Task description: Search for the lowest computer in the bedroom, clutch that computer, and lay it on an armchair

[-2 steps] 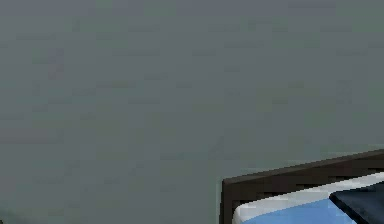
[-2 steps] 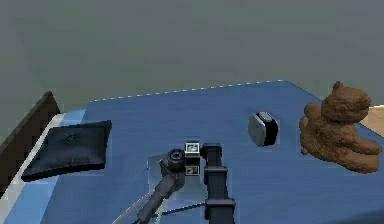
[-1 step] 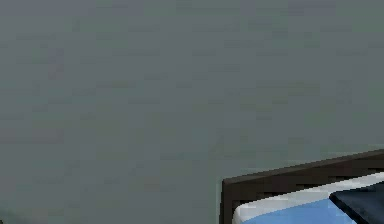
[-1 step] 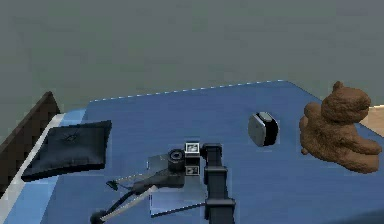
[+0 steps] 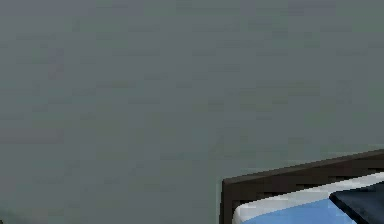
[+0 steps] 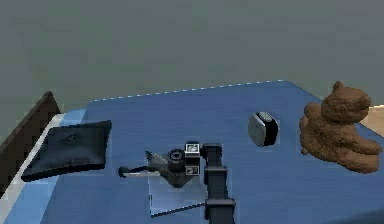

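Note:
A thin flat grey slab, maybe a closed laptop, lies on the blue bed in the arm side view. The dark arm rises from the bottom edge beside it. Its two white marked squares sit at the far end, with the gripper's dark body just left of them. The gripper points left, with its thin fingers over the blue cover near the slab's upper left corner. I cannot tell whether it holds anything.
A dark pillow lies at the bed's left by the dark headboard. A brown teddy bear sits at the right, a small white and dark box-like thing beside it. The forward view shows a grey wall and the headboard corner.

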Robot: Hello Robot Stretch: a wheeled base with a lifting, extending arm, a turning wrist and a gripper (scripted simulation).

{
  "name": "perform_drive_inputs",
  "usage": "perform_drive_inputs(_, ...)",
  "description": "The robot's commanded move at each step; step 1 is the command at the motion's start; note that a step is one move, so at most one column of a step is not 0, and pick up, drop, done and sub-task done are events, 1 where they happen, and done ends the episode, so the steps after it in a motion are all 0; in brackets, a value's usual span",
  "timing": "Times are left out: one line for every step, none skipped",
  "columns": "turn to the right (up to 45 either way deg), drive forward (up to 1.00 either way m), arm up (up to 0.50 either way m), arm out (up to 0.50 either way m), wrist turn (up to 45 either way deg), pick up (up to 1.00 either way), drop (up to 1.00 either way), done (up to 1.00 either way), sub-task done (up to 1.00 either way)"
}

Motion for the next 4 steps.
perform_drive_inputs(0.0, 0.0, -0.3, 0.0, 0.0, 0.0, 0.0, 0.0, 0.0)
perform_drive_inputs(0.0, 0.0, 0.0, 0.0, 0.0, 1.0, 0.0, 0.0, 0.0)
perform_drive_inputs(0.0, 0.0, 0.1, 0.0, 0.0, 0.0, 0.0, 0.0, 0.0)
perform_drive_inputs(0.0, 0.0, 0.38, 0.0, 0.0, 0.0, 0.0, 0.0, 0.0)
